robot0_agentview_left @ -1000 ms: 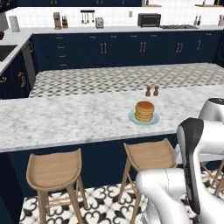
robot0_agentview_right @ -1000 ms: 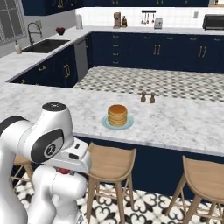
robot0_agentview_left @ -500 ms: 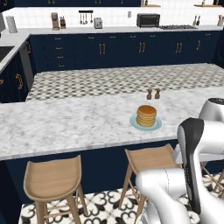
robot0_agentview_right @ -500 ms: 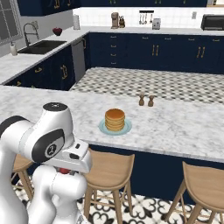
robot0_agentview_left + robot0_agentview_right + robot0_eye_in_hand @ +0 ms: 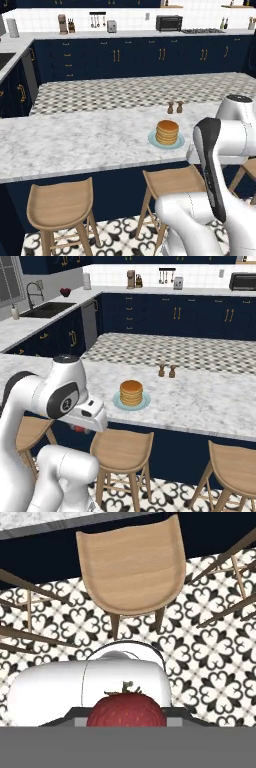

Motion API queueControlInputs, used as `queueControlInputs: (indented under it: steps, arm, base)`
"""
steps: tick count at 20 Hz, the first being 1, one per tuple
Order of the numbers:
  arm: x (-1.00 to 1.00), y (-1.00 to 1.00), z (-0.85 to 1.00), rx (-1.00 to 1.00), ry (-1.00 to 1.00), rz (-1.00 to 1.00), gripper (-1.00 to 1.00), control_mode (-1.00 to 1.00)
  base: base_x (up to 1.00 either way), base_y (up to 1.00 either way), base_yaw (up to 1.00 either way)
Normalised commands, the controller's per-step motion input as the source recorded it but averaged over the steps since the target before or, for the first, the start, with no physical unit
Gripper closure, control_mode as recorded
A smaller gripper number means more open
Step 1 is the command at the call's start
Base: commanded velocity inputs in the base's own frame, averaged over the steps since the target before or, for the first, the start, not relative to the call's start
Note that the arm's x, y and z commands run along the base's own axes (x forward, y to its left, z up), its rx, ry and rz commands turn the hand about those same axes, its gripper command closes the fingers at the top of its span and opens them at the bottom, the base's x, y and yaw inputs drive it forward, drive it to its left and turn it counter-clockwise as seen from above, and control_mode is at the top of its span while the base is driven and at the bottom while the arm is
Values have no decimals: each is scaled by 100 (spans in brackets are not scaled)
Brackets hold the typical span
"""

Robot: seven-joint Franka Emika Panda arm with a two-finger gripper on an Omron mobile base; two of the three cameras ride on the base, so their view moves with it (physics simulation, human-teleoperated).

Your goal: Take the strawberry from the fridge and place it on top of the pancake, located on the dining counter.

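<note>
A red strawberry (image 5: pixel 127 709) with a green stem sits low in the hand view, held in my gripper (image 5: pixel 127 716), which is shut on it. In the right base view the gripper (image 5: pixel 80 428) hangs under the white hand, below the counter's edge, with a bit of red showing. The pancake (image 5: pixel 167 132) (image 5: pixel 131 392) is a golden stack on a pale plate (image 5: pixel 152 139) (image 5: pixel 117 402), standing on the marble dining counter (image 5: pixel 75 140) (image 5: pixel 210 401) just beyond the hand. The fridge is out of view.
Wooden stools (image 5: pixel 62 202) (image 5: pixel 175 181) (image 5: pixel 122 443) (image 5: pixel 235 466) line the counter's near side; one stool (image 5: pixel 129 567) lies below the hand over patterned floor tiles. Two small shakers (image 5: pixel 175 107) (image 5: pixel 166 370) stand behind the pancake. Navy cabinets with appliances run along the back wall.
The whole scene has shifted slightly as the base crept toward the dining counter. The arm's pose has changed a little, but its hold on the strawberry looks unchanged.
</note>
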Motion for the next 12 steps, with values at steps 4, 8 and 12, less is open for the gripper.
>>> queueControlInputs:
  steps: [4,8,12]
  arm:
    - [99,0,62,-1,-8,-3,100,-100]
    - [100,-3,46,-2,-5,-1,100,-100]
    - [100,-5,42,0,0,0,100,-100]
  base:
    - [0,0,0]
    - [0,0,0]
    - [0,0,0]
